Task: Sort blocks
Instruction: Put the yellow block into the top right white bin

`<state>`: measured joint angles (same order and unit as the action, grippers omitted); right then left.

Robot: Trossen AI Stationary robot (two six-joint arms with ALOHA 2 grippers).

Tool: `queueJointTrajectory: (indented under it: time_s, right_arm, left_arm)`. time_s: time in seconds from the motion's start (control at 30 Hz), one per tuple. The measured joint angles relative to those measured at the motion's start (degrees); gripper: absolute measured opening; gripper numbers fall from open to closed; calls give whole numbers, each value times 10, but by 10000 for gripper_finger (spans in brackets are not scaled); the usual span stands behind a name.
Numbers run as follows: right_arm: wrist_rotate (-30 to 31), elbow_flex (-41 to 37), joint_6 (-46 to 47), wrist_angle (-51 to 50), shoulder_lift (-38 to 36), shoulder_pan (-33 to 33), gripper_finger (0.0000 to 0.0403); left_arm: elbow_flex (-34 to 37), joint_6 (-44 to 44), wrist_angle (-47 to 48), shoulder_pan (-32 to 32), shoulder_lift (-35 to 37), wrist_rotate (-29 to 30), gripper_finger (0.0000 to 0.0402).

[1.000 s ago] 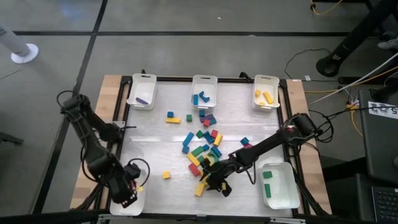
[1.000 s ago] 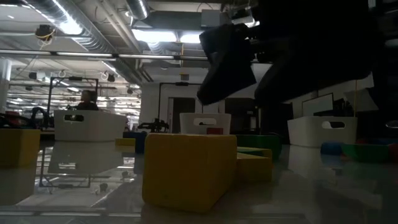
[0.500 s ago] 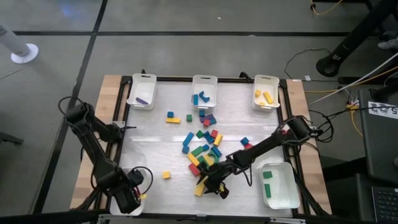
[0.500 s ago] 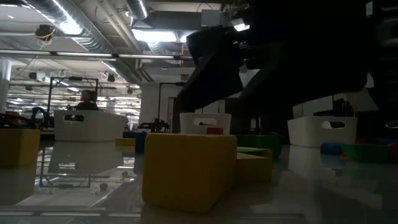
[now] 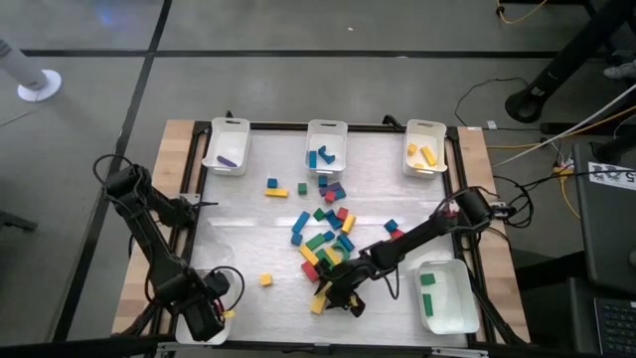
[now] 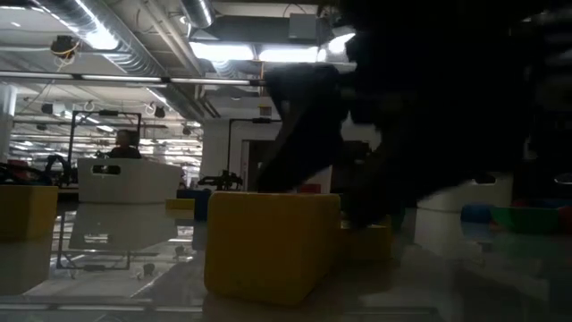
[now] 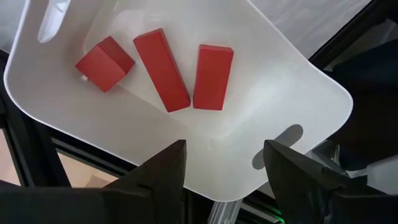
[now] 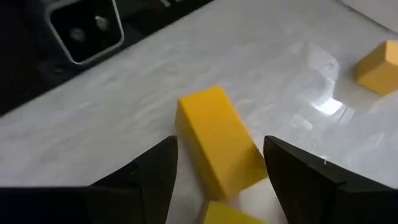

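In the low view a dark arm fills the upper right and hides most of the far trays; one yellow block [image 6: 273,243] looms in front, its mates behind it lost in shadow. From above, the left gripper [image 5: 206,316] covers most of the tray [image 5: 221,328] at the table's 7 o'clock corner, so its red blocks [image 7: 163,70] show only in the left wrist view: two bars and a cube lying loose inside, fingers [image 7: 163,175] apart above them and holding nothing.

The blocks [image 5: 323,234] sit mostly in a red, blue, green and yellow heap at table centre, with sorted ones in trays at 11, 12, 1 and 5 o'clock.

The right gripper [image 5: 341,295] is at 6 o'clock of the heap, fingers [image 8: 148,177] apart astride a yellow bar [image 8: 219,140], not clamped.

Since a second ago the left arm has sunk a little over the 7 o'clock tray and its fingers have spread; the right arm has dropped lower.
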<state>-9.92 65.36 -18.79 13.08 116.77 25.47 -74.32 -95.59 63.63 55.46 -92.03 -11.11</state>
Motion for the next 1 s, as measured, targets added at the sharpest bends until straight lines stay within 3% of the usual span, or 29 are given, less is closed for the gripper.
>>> queueJointTrajectory:
  time_s: [0.5, 1.0]
  right_arm:
    - [39, 7, 7, -8, 16, 0, 236]
    - [49, 7, 130, 0, 16, 1, 236]
  left_arm:
    - [0, 0, -3, 0, 0, 8, 203]
    - [0, 0, -3, 0, 0, 9, 203]
